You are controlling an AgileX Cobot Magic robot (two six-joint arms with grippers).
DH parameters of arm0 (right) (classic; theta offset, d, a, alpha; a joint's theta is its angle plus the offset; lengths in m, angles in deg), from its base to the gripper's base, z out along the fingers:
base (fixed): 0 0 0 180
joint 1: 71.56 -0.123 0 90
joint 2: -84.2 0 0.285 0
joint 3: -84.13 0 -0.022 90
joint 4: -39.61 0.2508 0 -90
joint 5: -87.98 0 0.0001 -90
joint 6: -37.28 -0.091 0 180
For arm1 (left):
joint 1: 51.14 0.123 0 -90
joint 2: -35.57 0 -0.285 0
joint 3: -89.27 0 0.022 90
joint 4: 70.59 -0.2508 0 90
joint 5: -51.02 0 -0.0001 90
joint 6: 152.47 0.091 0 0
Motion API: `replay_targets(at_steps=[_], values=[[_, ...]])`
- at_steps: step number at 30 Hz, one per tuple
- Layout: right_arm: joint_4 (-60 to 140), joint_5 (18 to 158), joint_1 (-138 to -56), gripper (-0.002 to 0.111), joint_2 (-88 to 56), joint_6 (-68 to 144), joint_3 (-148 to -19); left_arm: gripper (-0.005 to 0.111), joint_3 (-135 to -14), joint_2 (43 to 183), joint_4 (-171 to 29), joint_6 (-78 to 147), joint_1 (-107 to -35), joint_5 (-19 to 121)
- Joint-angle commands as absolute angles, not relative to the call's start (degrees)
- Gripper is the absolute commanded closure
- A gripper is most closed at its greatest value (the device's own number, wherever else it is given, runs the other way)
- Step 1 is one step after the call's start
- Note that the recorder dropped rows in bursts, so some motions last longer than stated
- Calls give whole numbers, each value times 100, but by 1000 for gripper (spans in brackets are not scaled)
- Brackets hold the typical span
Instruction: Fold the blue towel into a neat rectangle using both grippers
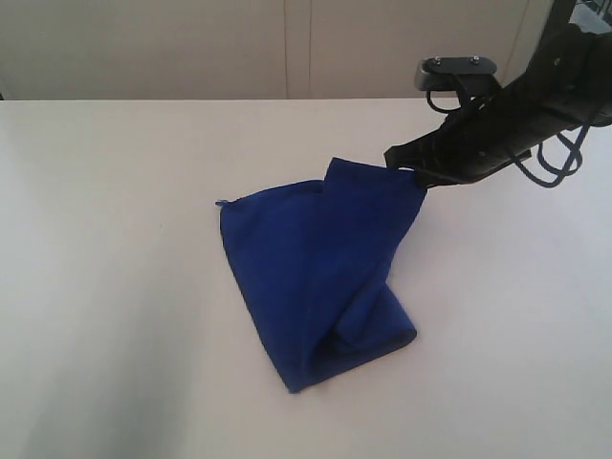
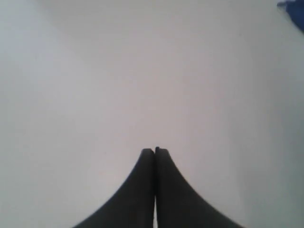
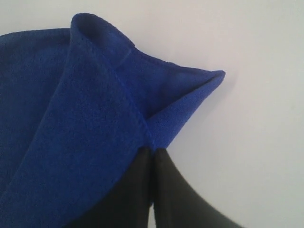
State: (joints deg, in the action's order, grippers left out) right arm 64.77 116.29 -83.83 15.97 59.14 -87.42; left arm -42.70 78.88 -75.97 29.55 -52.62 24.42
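The blue towel [image 1: 316, 268] lies bunched and partly folded over itself in the middle of the white table [image 1: 115, 287], its far right corner lifted. My right gripper [image 1: 413, 173] is shut on that raised corner; in the right wrist view the jaws [image 3: 153, 151] pinch the towel [image 3: 80, 118] at its hem, with a fold curling above. My left gripper [image 2: 155, 151] is out of the exterior view. It hangs shut over bare table with nothing between its fingers, and only a sliver of the towel [image 2: 290, 9] shows at the frame's corner.
The right arm [image 1: 516, 115] with its black cables reaches in from the upper right. A pale wall [image 1: 287, 48] runs behind the table's far edge.
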Motion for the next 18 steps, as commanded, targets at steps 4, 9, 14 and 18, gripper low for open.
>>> replay_targets(at_steps=[4,9,14,18], values=[[6443,11806,-8339,108,1556,5933,-8719,107,-5311,11322,-6031,3581,-5529,3163],[6443,11806,-8339,108,1556,5933,-8719,107,-6976,13422,-5552,3783,-6430,3177],[6443,11806,-8339,108,1556,5933,-8719,107,-8269,14772,-5539,3762,-6875,3100],[6443,11806,-8339,108,1556,5933,-8719,107,-9193,15583,-5511,3545,-7082,2942]])
